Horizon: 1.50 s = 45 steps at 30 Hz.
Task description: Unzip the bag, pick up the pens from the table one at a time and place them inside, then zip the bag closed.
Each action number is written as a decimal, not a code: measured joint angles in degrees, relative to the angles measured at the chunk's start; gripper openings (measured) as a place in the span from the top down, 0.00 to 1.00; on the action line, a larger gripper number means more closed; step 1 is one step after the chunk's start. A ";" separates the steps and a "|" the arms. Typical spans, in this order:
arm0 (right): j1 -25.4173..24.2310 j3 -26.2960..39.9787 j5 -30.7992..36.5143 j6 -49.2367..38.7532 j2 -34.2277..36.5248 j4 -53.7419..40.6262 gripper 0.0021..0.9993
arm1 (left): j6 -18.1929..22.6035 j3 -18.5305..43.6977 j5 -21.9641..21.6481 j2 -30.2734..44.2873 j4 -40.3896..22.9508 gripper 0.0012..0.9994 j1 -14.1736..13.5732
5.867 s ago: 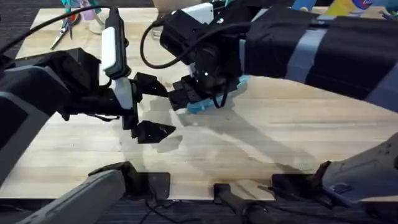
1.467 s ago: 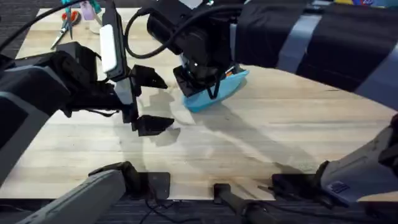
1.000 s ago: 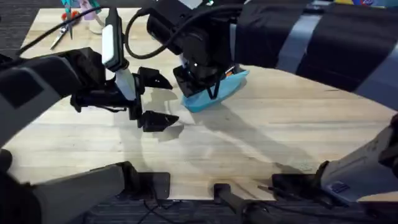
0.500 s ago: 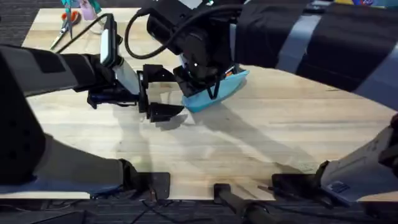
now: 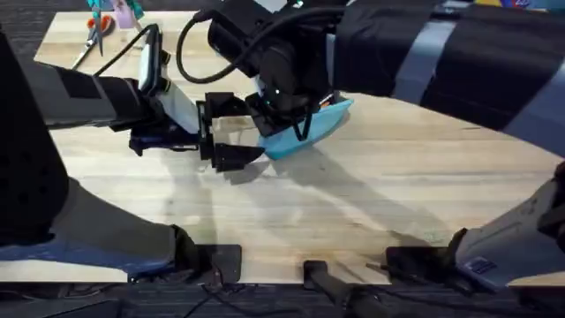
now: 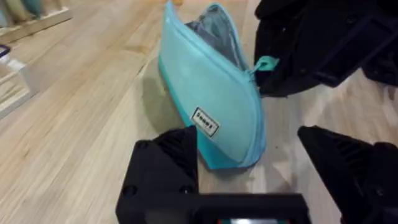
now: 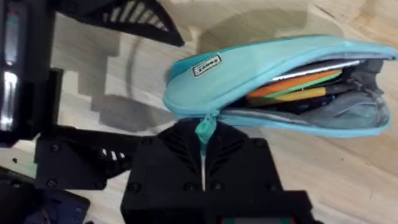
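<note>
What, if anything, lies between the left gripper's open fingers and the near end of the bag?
Nothing. In the left wrist view, the left gripper is open with the bag's end already between its fingers.

Small white tag on the bag [image 6: 214,106] — dark lettering there, too blurred to read.

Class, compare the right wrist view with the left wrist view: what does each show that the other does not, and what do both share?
Right wrist only: the bag's open mouth with orange and silver pens inside. Left wrist only: a white object at the left edge. Both: the left claw open at the bag's closed end, the light blue bag with its white label, the teal zipper pull at the right claw, and the wooden table.
</note>
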 joint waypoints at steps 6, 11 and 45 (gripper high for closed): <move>0.00 0.00 0.00 0.00 0.00 0.00 0.97 | 0.00 0.00 0.12 0.00 -0.02 0.06 -2.77; 0.00 0.00 0.00 0.00 0.00 0.00 0.97 | 0.00 0.00 0.12 -0.01 -0.01 0.12 -4.05; -0.49 0.00 -0.04 -6.03 0.00 0.02 0.97 | 0.00 0.02 0.10 0.00 0.20 0.96 -4.04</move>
